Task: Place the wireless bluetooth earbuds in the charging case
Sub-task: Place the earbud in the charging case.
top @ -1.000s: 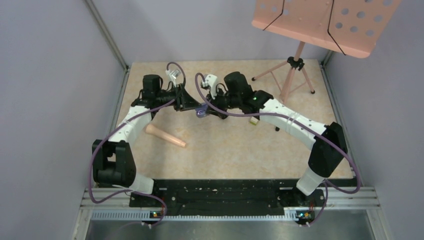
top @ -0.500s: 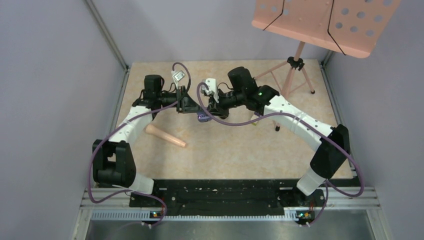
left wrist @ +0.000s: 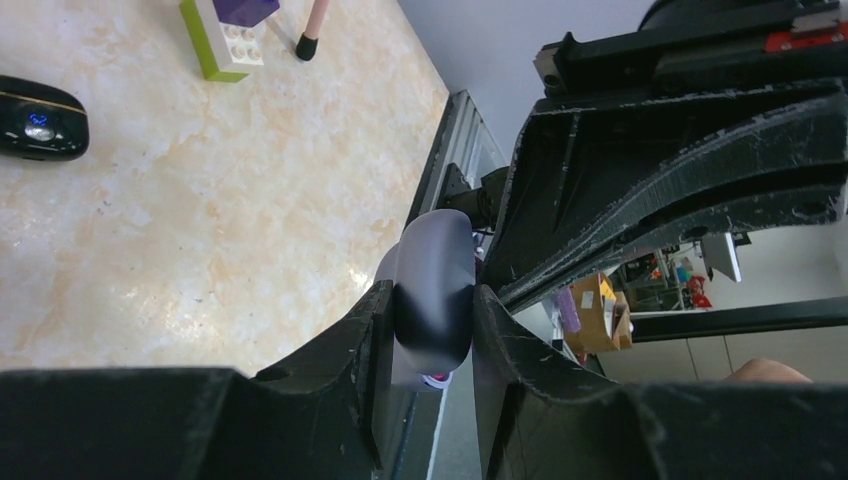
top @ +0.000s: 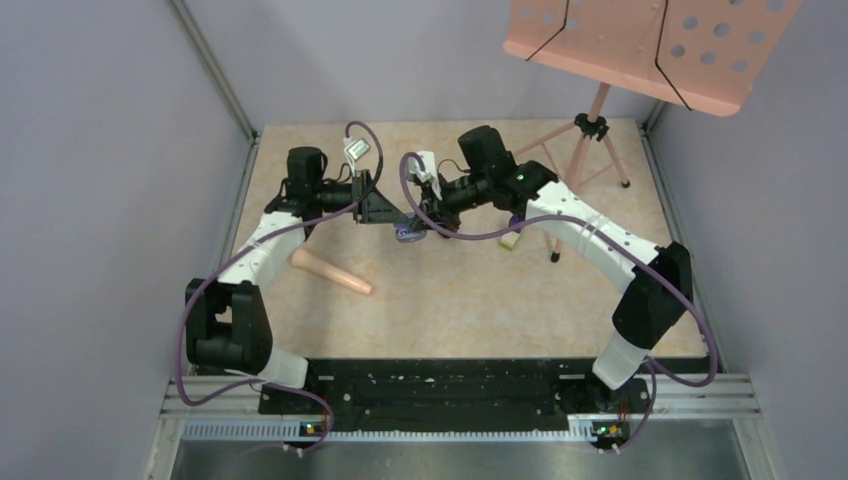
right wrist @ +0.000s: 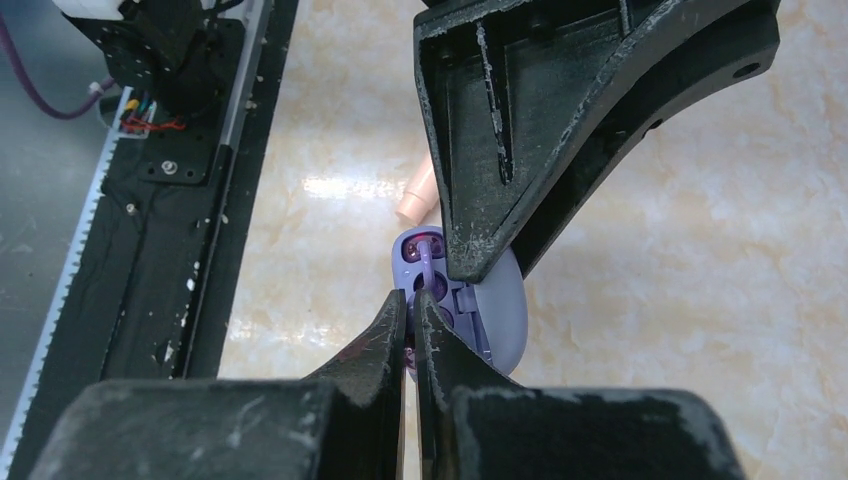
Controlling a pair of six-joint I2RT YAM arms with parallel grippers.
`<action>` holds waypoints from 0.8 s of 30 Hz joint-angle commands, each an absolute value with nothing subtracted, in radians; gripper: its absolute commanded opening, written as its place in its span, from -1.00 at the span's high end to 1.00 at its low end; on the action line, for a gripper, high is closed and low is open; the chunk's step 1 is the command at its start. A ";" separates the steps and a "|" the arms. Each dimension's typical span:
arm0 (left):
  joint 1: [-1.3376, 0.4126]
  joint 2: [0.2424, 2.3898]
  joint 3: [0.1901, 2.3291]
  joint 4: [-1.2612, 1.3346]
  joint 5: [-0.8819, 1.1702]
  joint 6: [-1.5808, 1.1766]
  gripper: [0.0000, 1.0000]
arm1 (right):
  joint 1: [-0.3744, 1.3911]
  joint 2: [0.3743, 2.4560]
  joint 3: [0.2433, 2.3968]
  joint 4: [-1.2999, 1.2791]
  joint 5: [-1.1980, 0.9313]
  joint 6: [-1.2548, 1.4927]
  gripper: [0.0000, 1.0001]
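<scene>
right gripper (right wrist: 410, 302) edged closer — case (right wrist: 498, 312) just beside.

Lilac case (right wrist: 500, 322), beige marbled tbl (right wrist: 700, 250)

My left arm (top: 262, 232) reaches forward and bends inward at the wrist; the left jaws lie sideways, clamped on the case (left wrist: 433, 290) from both flanks. My right arm (top: 590, 235) arches in from the other side, wrist turned toward the left one, so both sets of jaws meet tip to tip. The right jaws are pressed together, tips at the case's open face.
</scene>
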State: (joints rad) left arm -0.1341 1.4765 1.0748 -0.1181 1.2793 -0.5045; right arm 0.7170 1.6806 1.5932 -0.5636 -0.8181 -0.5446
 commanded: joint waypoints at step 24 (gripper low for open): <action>-0.161 1.458 1.096 0.034 1.497 -0.564 1.00 | 0.672 1.683 1.574 -0.562 -0.965 -0.671 1.00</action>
State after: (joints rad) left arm -0.1448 1.4776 1.0714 -0.0254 1.3907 -0.5327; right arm 0.6888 1.6833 1.5913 -0.5537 -0.9840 -0.6182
